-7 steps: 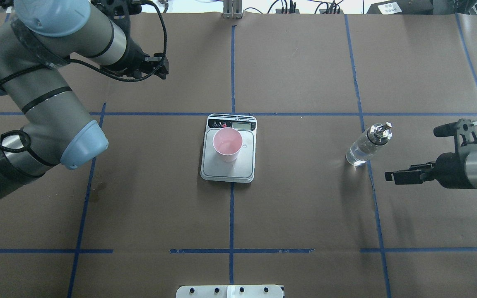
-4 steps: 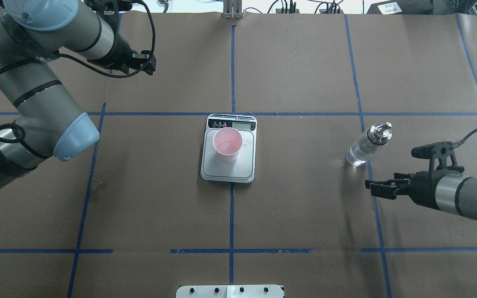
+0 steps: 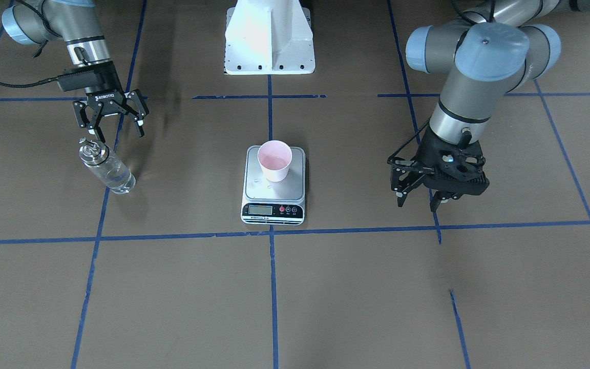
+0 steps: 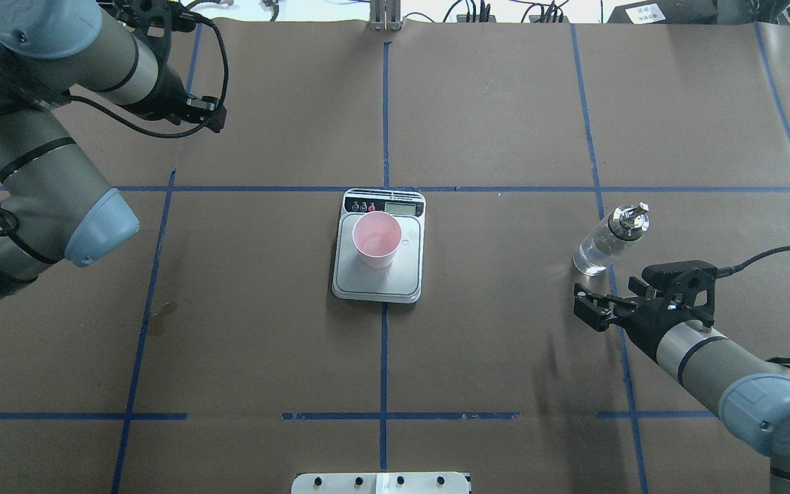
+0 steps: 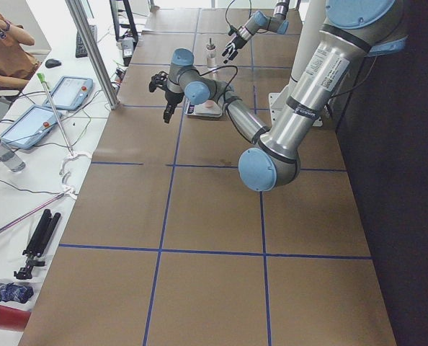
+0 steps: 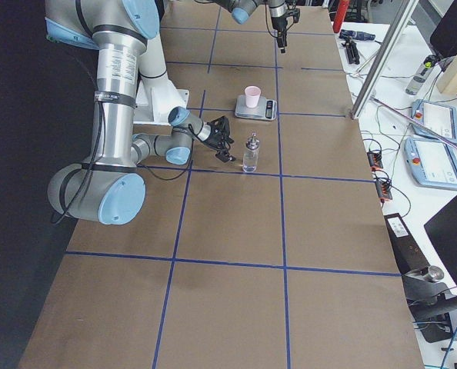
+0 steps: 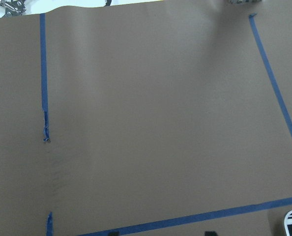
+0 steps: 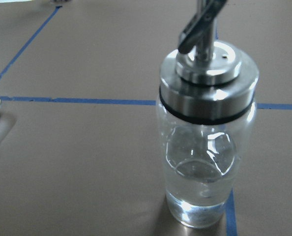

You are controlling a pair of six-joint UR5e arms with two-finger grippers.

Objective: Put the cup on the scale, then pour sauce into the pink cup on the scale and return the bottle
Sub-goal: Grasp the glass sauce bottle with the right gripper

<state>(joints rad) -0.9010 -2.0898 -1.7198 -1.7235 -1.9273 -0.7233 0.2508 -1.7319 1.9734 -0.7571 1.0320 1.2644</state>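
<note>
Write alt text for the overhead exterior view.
A pink cup stands on a scale at centre. The right gripper, fingers open, hovers beside a clear bottle without touching it; the left gripper is far off, upper left.

We are looking at a small pink cup point(image 4: 376, 238) that is standing upright, open end up, on the silver top of a flat scale point(image 4: 367, 283). The cup is sitting nearer the end away from the black strip, the little screen and the red and white buttons. The scale is lying flat in the middle of the brown table point(image 4: 491, 123). Well apart from it, a small clear glass bottle point(image 4: 607, 241) is standing upright, wearing a shiny silver spout cap and a dark ring. The sauce point(image 8: 199, 194), clear like water, is filling only its lower part.
</note>
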